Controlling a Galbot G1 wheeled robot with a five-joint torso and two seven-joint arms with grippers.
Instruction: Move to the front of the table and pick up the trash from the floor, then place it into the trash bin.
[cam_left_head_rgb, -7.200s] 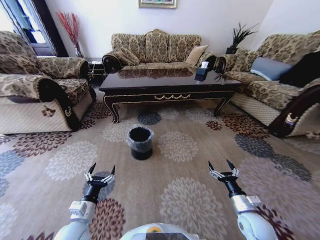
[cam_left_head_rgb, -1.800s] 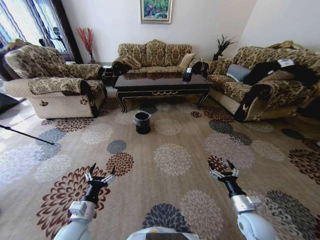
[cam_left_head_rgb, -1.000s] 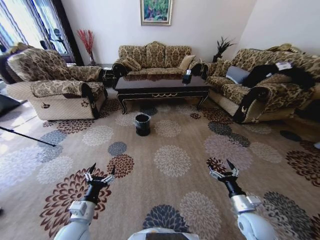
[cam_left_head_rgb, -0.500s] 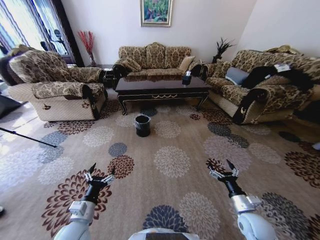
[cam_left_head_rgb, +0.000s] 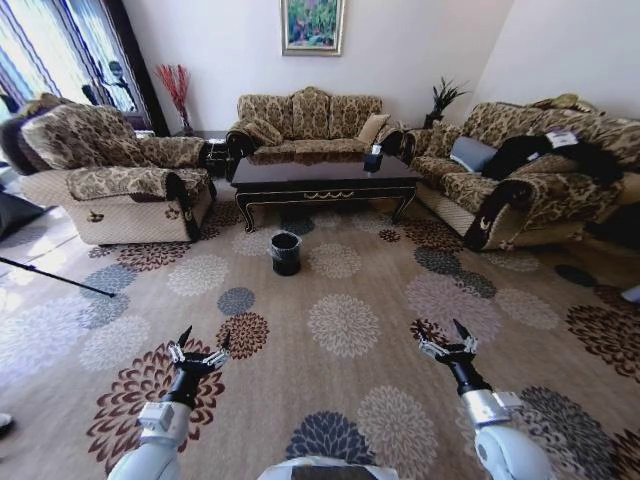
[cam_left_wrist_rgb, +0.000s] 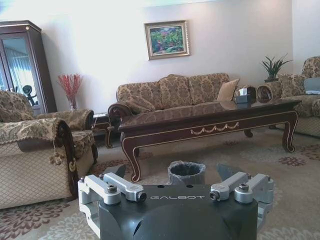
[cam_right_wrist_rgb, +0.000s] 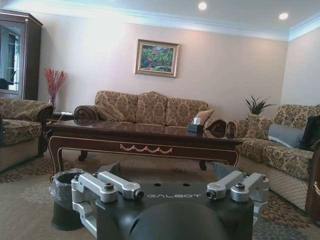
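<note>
The dark brown table (cam_left_head_rgb: 320, 180) stands far ahead across the flowered carpet, in front of the back sofa. The small black trash bin (cam_left_head_rgb: 286, 252) with its clear liner sits on the carpet just before the table's front edge; it also shows in the left wrist view as the bin (cam_left_wrist_rgb: 186, 172) and in the right wrist view as the bin (cam_right_wrist_rgb: 64, 197). I cannot make out the trash on the floor. My left gripper (cam_left_head_rgb: 200, 347) and right gripper (cam_left_head_rgb: 447, 335) point forward, held well above table height, both open and holding nothing.
An armchair (cam_left_head_rgb: 110, 180) flanks the table on the left, a sofa (cam_left_head_rgb: 520, 185) on the right and another sofa (cam_left_head_rgb: 310, 115) behind. A dark tissue box (cam_left_head_rgb: 373, 158) sits on the table. A thin black rod (cam_left_head_rgb: 55, 275) lies on the floor at the left. Wide open carpet separates me from the bin.
The camera has backed away: table and bin were close 7.2 s ago and are now far off. Over the last second the view shifts only slightly. Both arms keep their pose.
</note>
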